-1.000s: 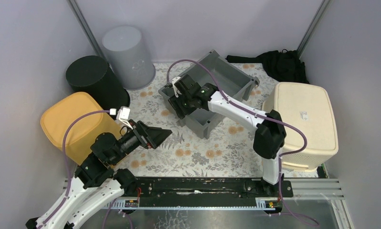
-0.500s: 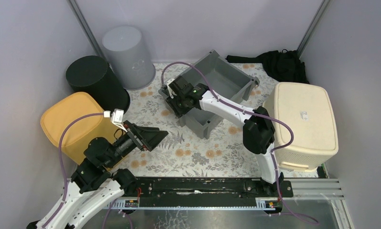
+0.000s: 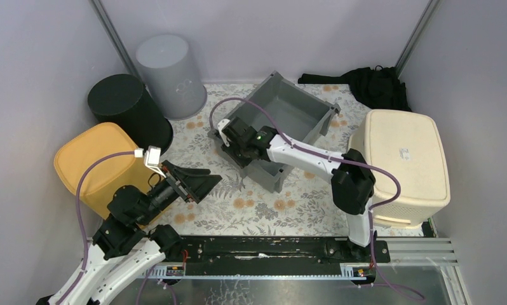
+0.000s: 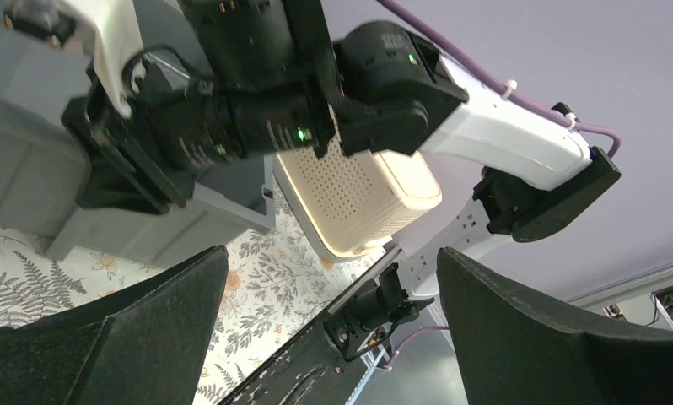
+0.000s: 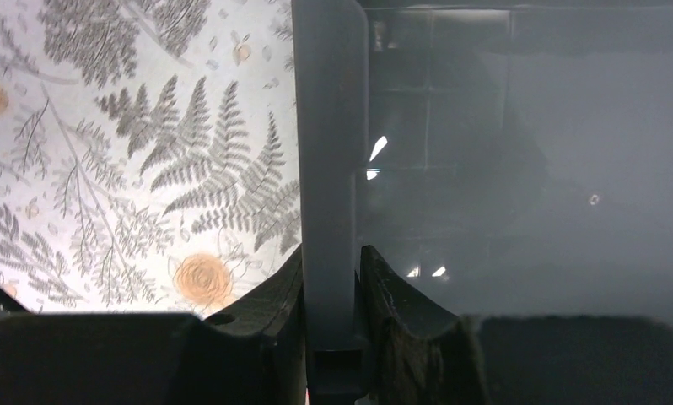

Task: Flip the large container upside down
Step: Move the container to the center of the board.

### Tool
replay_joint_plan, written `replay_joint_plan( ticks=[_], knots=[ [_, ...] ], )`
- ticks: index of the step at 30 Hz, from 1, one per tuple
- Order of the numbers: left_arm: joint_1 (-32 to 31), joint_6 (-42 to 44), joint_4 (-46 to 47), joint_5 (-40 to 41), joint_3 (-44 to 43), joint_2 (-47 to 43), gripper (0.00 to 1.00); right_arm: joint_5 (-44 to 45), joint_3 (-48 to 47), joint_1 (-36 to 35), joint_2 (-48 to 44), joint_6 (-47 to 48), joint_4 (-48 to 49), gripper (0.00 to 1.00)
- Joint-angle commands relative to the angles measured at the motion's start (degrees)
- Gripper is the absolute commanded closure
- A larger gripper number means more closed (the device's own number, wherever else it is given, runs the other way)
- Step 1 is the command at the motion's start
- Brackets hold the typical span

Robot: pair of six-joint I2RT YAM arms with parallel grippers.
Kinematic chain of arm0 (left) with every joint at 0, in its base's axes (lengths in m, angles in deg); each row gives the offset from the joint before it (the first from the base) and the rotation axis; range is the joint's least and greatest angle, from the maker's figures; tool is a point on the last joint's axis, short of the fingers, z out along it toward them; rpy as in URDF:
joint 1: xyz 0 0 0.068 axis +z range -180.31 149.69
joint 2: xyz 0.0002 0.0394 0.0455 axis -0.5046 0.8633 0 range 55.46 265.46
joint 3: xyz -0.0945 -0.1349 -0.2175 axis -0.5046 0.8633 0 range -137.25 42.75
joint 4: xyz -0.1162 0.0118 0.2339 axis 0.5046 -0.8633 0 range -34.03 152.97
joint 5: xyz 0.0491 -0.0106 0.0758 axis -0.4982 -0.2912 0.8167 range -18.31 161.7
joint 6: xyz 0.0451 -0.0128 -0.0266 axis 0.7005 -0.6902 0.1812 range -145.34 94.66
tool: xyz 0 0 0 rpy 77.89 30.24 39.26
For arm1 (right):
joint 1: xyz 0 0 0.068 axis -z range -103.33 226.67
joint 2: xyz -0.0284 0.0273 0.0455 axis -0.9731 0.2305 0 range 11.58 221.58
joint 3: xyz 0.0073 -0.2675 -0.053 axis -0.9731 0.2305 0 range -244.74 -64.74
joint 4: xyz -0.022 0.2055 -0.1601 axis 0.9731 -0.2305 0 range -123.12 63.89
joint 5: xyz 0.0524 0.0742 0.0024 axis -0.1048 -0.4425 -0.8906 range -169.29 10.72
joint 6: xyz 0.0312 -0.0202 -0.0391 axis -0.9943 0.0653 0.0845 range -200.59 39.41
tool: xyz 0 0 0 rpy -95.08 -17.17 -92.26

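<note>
The large grey rectangular container [image 3: 289, 114] stands open side up in the middle of the floral mat and looks slightly tilted. My right gripper [image 3: 238, 143] is shut on its near-left rim. In the right wrist view the rim wall [image 5: 326, 152] runs straight between my fingers, with the right gripper [image 5: 329, 261] clamped on it and the dark inside wall [image 5: 527, 169] to the right. My left gripper [image 3: 209, 184] is open and empty, to the near left of the container and apart from it. The left wrist view shows the left gripper [image 4: 329, 253] spread wide, facing the container [image 4: 148, 232].
A cream upturned bin [image 3: 403, 162] stands at the right. A yellow bin [image 3: 95, 162], a black round bin [image 3: 121, 105] and a grey round bin [image 3: 168, 67] crowd the left and back left. A black cloth [image 3: 375, 86] lies at the back right.
My right gripper has moved toward the near side with the container's rim in it, and the container has shifted and turned with it. My left arm has drawn back slightly.
</note>
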Motion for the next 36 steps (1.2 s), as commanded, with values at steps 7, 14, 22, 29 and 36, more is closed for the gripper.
replay_joint_plan(
  ticks=[7, 14, 22, 29, 36],
  knots=[
    [0.32, 1.38, 5.99, -1.07, -1.08, -0.03, 0.00, 7.71, 12.99, -8.75, -9.98, 1.81, -6.91, 0.86],
    [0.34, 1.05, 6.57, -1.07, -0.67, 0.15, 0.00, 7.08, 19.49, -11.85, -17.45, -0.81, -8.62, 0.80],
    [0.25, 0.76, 7.56, -1.50, -0.43, 1.16, 0.00, 4.95, 22.84, -13.22, -21.40, -3.98, -14.34, 0.61],
    [0.27, 0.76, 7.91, -1.66, 0.11, 1.58, 0.00, 4.36, 24.70, -13.31, -24.12, -6.27, -17.43, 0.46],
    [0.34, 1.19, 8.33, -1.65, 0.13, 2.08, 0.00, 5.60, 20.27, -13.36, -29.29, -8.21, -19.32, 0.45]
  ],
)
